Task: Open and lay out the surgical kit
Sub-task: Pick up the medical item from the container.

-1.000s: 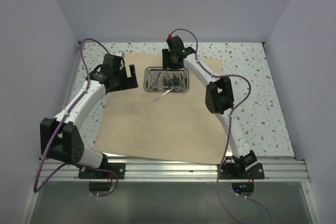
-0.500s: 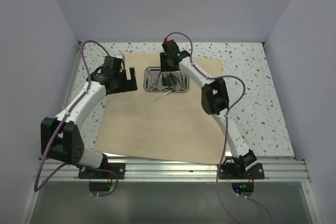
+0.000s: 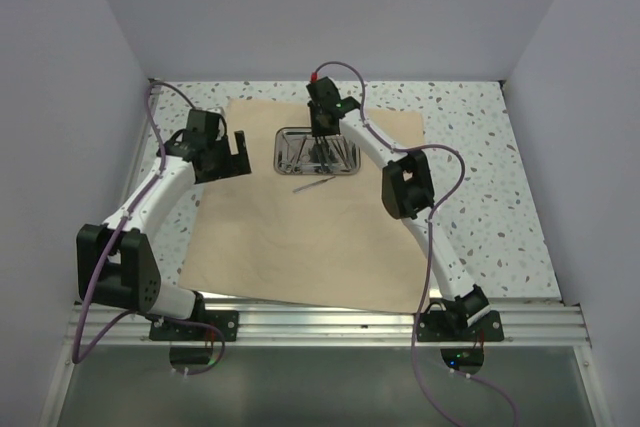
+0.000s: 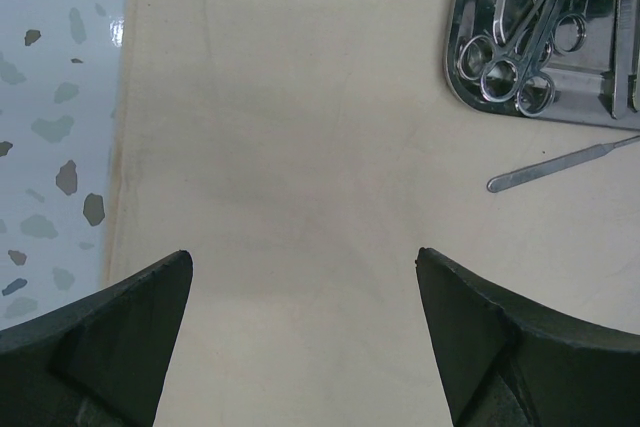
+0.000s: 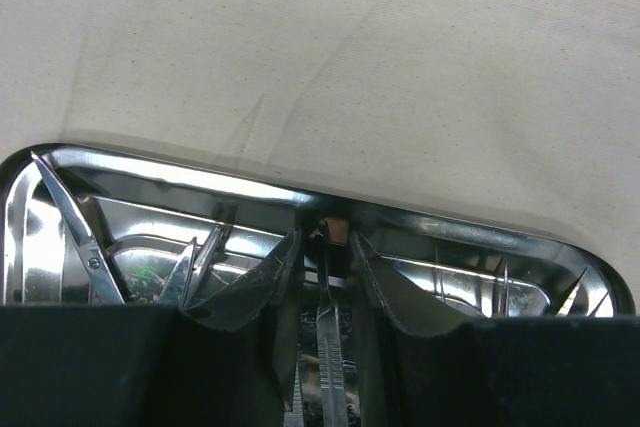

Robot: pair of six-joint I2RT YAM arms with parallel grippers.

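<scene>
The tan cloth wrap [image 3: 300, 237] lies spread flat. The steel tray [image 3: 280, 152] sits on its far middle and holds several scissors [image 4: 520, 57] and forceps. One slim silver instrument [image 3: 313, 185] lies on the cloth just in front of the tray; it also shows in the left wrist view [image 4: 560, 162]. My right gripper [image 3: 322, 142] reaches down into the tray [image 5: 150, 162]. Its jaws [image 5: 325, 237] stand narrowly open on either side of a slim ridged steel handle [image 5: 330, 347]. My left gripper [image 3: 243, 152] hovers wide open and empty over bare cloth [image 4: 300, 147], left of the tray [image 4: 460, 97].
The speckled tabletop [image 3: 470, 177] shows around the cloth, also at the left of the left wrist view [image 4: 50, 147]. Grey walls enclose the table on three sides. A metal rail [image 3: 330, 322] runs along the near edge.
My right gripper has moved a little left and lowered into the tray. My left gripper has drawn back left, away from the tray. The loose instrument stays in front of the tray.
</scene>
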